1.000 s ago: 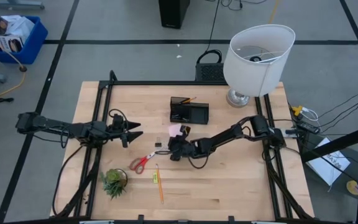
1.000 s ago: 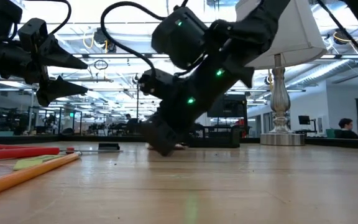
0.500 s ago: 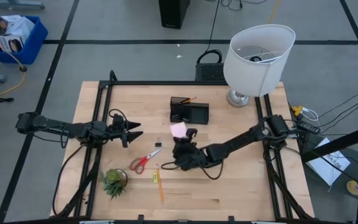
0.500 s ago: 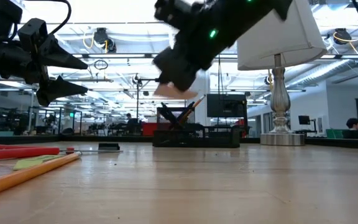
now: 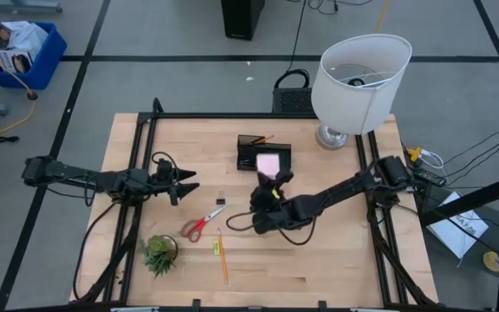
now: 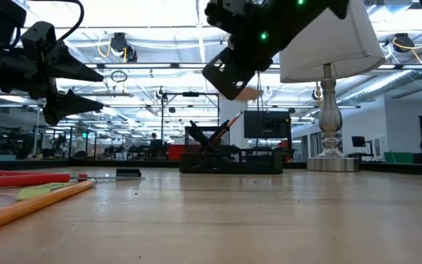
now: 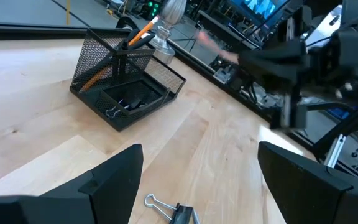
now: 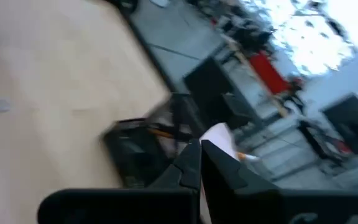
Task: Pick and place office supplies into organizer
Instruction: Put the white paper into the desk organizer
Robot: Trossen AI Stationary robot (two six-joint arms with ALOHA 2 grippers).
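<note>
No writing or brand can be read on anything here. My right jaws [image 5: 275,179] are closed on the one pink pad [image 5: 268,163], which I hold in the air over the near right part of the caddy [image 5: 263,152]; in the low view the pad [image 6: 249,93] hangs well above the caddy [image 6: 231,158]. Half a second ago the pad was to the left and nearer, beside the caddy's near left corner, and a second ago my right jaws were down at the worktop [image 5: 336,251]; they have since risen and swung right and farther. My left jaws [image 5: 188,181] hover wide open and empty over the left of the worktop, unmoved. Still lying there: one pair of scissors [image 5: 200,223], one pencil [image 5: 223,255], one yellow-green scrap [image 5: 217,248] touching it, and one black clip [image 5: 220,201]. One pencil [image 7: 137,36] leans in the caddy's tall cell. One plant [image 5: 159,254] and one lamp [image 5: 358,81] stand by.
</note>
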